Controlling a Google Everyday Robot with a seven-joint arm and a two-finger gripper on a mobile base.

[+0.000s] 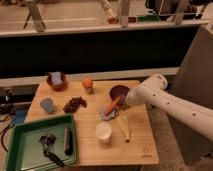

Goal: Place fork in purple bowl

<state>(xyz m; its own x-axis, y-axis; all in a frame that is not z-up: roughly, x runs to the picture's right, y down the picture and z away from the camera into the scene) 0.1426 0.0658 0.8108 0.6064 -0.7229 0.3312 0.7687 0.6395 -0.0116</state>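
The purple bowl (118, 92) sits on the wooden table (140, 145), right of centre near the back edge. My white arm reaches in from the right. The gripper (126, 100) is at the bowl's right front rim, well above the table, and the wrist mostly hides it. I cannot make out the fork anywhere; it may be hidden at the gripper. An orange carrot (112, 106) lies just in front of the bowl, partly on a small grey-blue piece (107, 115).
A white cup (103, 132) and pale yellow sticks (124, 127) lie in front. An orange (87, 82), dark grapes (75, 104), a blue cup (47, 105) and a brown-orange bowl (56, 81) stand to the left. A green tray (20, 150) with dark tools is at the front left.
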